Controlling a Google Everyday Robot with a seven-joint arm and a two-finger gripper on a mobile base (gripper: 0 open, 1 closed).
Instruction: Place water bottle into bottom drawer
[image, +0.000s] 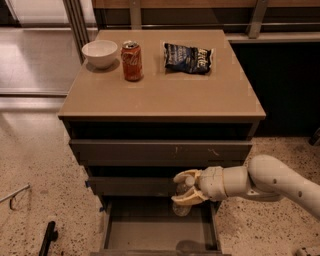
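Low at the bench front, right of centre: gripper, cream and rounded, jaws clenched on the bottle. Clear plastic bottle upright over the rear of the drawer, pulled open at the bench foot, with a smooth grey floor. Touching that floor or not: cannot tell. On the matte tan bench top, toward the back: round white bowl, orange-red can, crinkled dark bag.

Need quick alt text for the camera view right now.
The gripper, reaching in from the right, holds the water bottle over the open bottom drawer. A bowl, soda can and chip bag sit on the cabinet top.
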